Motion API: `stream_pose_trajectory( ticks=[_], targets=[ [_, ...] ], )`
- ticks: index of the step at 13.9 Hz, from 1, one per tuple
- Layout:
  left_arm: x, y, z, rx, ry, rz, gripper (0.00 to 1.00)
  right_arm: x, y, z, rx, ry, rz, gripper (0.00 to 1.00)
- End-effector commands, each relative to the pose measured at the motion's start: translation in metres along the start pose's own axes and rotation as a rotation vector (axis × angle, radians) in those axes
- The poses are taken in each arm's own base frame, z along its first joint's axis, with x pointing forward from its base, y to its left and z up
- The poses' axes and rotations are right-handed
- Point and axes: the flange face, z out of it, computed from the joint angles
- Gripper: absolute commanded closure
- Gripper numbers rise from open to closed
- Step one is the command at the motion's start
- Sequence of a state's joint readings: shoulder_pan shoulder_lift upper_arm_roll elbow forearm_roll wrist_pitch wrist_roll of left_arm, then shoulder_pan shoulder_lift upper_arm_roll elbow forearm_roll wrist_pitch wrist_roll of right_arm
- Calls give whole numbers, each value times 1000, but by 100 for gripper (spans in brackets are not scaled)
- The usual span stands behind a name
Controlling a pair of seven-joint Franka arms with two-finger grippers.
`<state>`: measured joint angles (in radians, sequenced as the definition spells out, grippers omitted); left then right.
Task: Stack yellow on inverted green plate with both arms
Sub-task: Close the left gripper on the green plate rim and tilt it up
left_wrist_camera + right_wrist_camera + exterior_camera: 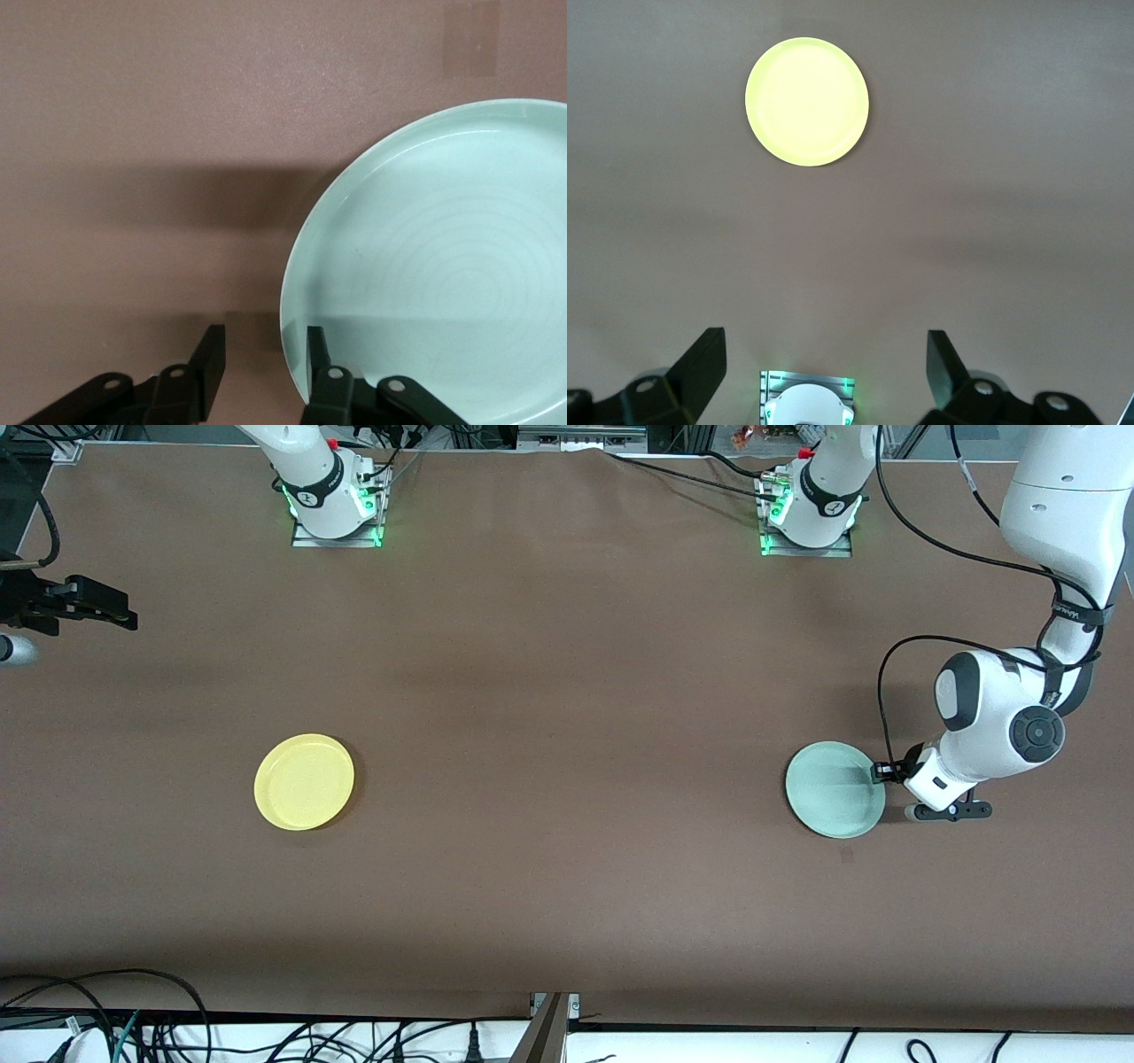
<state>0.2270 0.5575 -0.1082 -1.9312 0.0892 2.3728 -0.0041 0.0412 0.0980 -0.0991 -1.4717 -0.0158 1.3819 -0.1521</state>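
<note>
The pale green plate (833, 790) (443, 266) lies flat on the table toward the left arm's end. My left gripper (882, 772) (264, 341) is low at the plate's edge, on the side toward that arm's end of the table. Its jaws straddle the rim with a gap, one finger (315, 350) over the plate and the other (211, 354) over bare table. The yellow plate (304, 781) (807, 101) lies alone toward the right arm's end. My right gripper (106, 609) (824, 341) waits open and empty, high over the table's edge at the right arm's end.
The two arm bases (335, 505) (811, 514) stand along the edge farthest from the front camera. Brown table (567, 779) stretches bare between the two plates. Cables (266, 1036) run along the edge nearest the front camera.
</note>
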Motion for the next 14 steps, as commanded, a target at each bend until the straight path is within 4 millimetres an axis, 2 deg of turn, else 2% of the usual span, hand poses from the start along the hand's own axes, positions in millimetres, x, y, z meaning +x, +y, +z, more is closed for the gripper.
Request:
stream_pose_trajectory(
  ticks=[1,5,14],
  targets=[
    [5,2,1,0,7,6,56,-1,1,0,-3,3,12,0],
    [5,3,1,-1,7,6,59,-2,1,0,-5,3,12,0],
    [5,5,2,-3,6,12,83,-1,1,1,-5,1,12,0]
  ],
)
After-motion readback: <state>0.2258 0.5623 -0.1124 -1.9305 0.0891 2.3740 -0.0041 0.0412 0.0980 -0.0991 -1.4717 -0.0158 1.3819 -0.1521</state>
